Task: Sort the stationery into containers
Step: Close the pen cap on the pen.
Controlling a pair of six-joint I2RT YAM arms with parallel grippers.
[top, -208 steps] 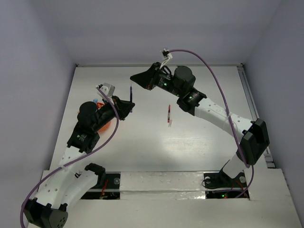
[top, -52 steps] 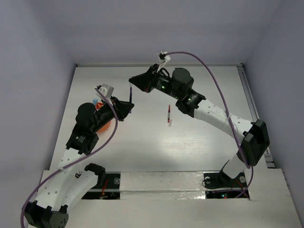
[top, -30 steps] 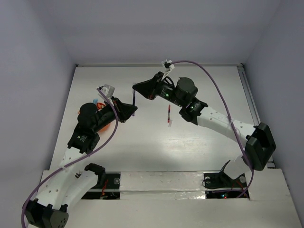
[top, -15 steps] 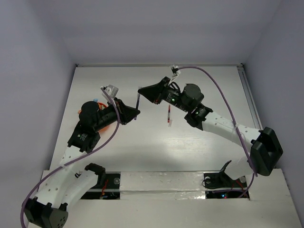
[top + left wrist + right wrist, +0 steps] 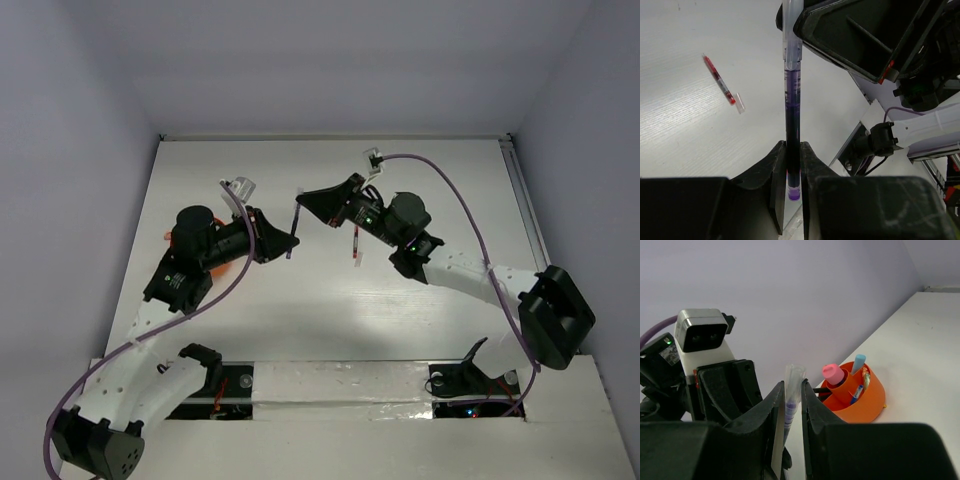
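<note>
**Orange pot** [image 5: 867,407]: stands at the left of the table [image 5: 400,310] and holds a pink-capped tube [image 5: 832,374] and a pale blue cap [image 5: 858,361].

**Left gripper** [image 5: 792,150]: jaws pinch the purple pen [image 5: 792,95] at its lower barrel.

**Right gripper** [image 5: 793,390]: jaws pinch the same pen at its clear cap end. The pen hangs in the air between the two grippers.

**Judged step:** capping or hand-over. Keep both grippers on the pen's axis. One should let go fully before the other carries the pen toward the pot.

**Further right:** a red pen [image 5: 718,85] and a clear cap [image 5: 741,103] lie loose.

**Markings:** no brand, label or writing is legible.
</note>
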